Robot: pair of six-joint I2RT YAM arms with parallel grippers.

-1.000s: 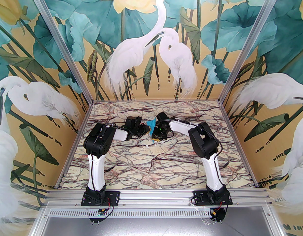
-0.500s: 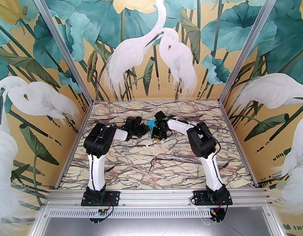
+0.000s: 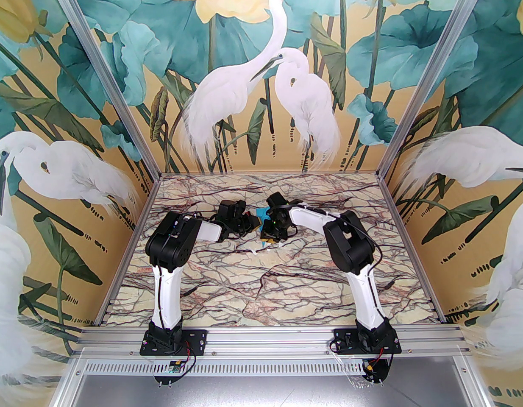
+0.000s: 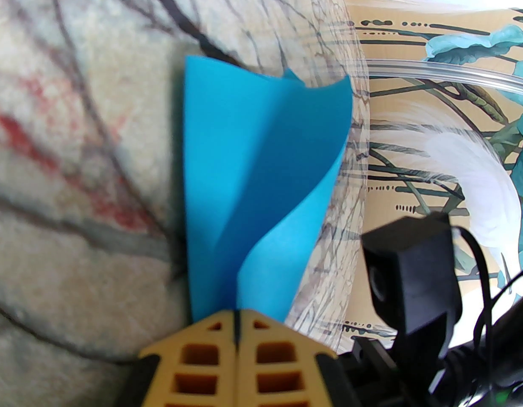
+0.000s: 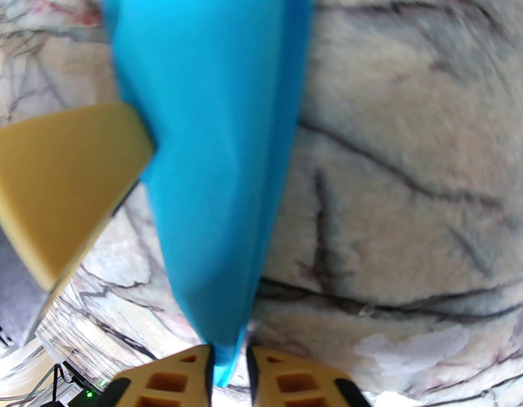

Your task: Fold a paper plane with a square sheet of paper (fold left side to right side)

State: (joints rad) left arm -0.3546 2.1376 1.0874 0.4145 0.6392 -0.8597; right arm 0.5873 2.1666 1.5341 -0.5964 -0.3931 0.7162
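Left jaws: I see them clenched tight on one edge of the square sheet of paper (image 4: pixel 261 163).
Right jaws: slightly parted around the sheet's narrow end.
Paper: curled over itself, between both arms.
Place: mid-desk (image 3: pixel 261 278), toward the far half; contact with it I can't tell.

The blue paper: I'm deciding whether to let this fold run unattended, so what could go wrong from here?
1. Only the left gripper pinches the sheet, at a narrow spot; pulling on it could tear it or slip it free.
2. Its layers bow apart uncreased, so pressing down now may set a crooked fold.
3. In the top view the grippers sit very close, so they might collide.
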